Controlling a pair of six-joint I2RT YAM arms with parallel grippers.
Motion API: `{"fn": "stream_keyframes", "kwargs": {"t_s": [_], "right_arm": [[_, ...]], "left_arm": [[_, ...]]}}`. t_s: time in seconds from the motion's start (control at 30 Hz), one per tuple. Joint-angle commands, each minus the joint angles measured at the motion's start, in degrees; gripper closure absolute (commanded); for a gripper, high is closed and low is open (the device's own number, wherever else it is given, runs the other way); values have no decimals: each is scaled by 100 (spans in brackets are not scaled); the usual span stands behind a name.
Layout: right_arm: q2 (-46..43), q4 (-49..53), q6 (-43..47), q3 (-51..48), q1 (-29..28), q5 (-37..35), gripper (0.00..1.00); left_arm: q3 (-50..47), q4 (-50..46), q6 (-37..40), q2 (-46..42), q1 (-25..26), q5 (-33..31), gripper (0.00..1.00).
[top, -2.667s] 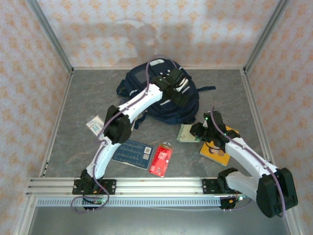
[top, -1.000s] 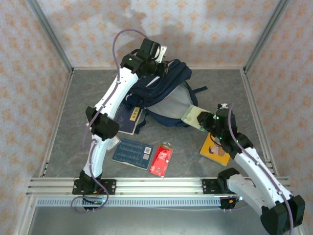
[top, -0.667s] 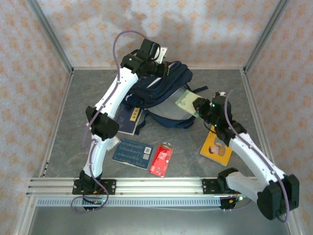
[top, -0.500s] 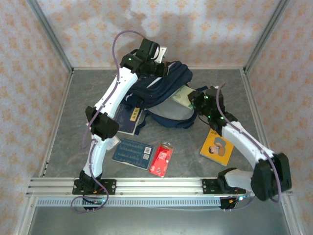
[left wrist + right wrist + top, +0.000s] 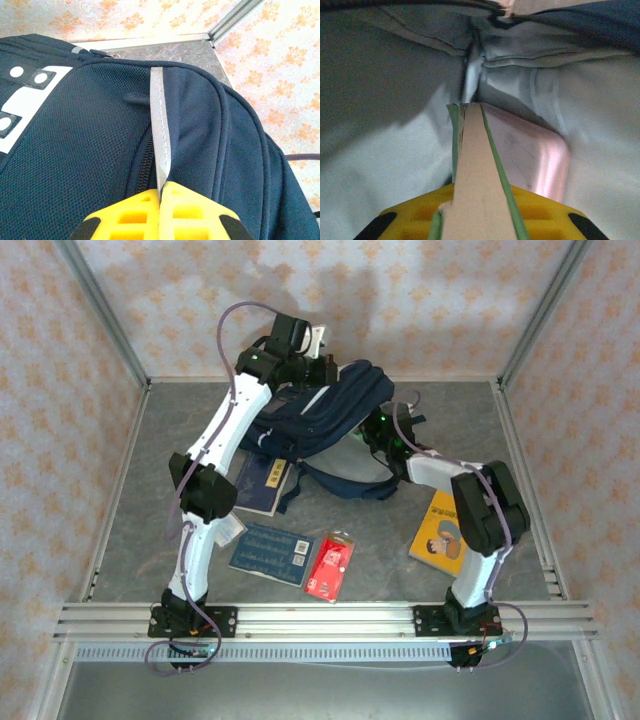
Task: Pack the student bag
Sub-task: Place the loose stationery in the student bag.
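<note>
Top external view: the bag (image 5: pixel 335 420) lies at the far middle of the table (image 5: pixel 130 500), with its top flap lifted and its mouth turned to the right. On the near side of it lie a dark blue book (image 5: pixel 262 483) against the bag's near-left edge, a blue card (image 5: pixel 270 552), a red pack (image 5: pixel 331 565) just beside the card, and a yellow book (image 5: pixel 445 530) on the right. The left arm (image 5: pixel 215 455) crosses beside the dark blue book, and the right arm (image 5: pixel 485 510) covers part of the yellow one. The right arm reaches into the mouth of the bag, and the flap hides what it carries.

Left wrist view shows what the top one cannot. The left gripper (image 5: pixel 162 192) is closed tight on the grey stripe (image 5: pixel 160 125) of the flap, its yellow fingers meeting on the fabric.

Right wrist view looks inside the bag. The right gripper (image 5: pixel 477 200) is pinched on a thin green book (image 5: pixel 475 145) held on edge, with its far end near a seam of the pale grey lining (image 5: pixel 380 100). A pinkish patch (image 5: pixel 535 155) is just to the right of this book; I cannot tell what it is.
</note>
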State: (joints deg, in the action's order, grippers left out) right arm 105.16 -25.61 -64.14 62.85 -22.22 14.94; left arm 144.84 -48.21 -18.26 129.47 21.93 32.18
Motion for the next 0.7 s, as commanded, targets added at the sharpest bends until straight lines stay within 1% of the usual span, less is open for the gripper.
{"fn": "stream_keyframes", "kwargs": {"t_s": [0.0, 0.1, 0.2, 0.23, 0.27, 0.33, 0.4, 0.43, 0.53, 0.67], "right_arm": [[423, -532, -220, 686, -169, -223, 100], [1002, 74, -274, 1433, -352, -570, 100], [1862, 51, -704, 2301, -512, -796, 100], [2191, 136, -791, 2709, -558, -835, 95], [2432, 319, -835, 3040, -592, -930, 87], [2885, 708, -957, 3669, -643, -1153, 59], [3110, 976, -923, 4054, -652, -1226, 44], [3123, 1092, -874, 4142, -661, -1312, 39], [2938, 1258, -555, 4144, -654, -1393, 31], [2489, 866, -422, 3461, -548, -1370, 25]], "left_arm": [[106, 889, -234, -476, -58, 370, 100], [88, 971, -304, -440, -64, 424, 100], [89, 1082, -409, -398, -58, 517, 100], [87, 1114, -439, -388, -58, 526, 100], [88, 1141, -462, -380, -58, 526, 100], [88, 1173, -489, -361, -62, 511, 100], [67, 1191, -508, -352, -75, 508, 100], [53, 1198, -519, -346, -83, 523, 100], [-2, 1188, -507, -351, -115, 543, 100], [-58, 1207, -533, -385, -221, 559, 100]]}}
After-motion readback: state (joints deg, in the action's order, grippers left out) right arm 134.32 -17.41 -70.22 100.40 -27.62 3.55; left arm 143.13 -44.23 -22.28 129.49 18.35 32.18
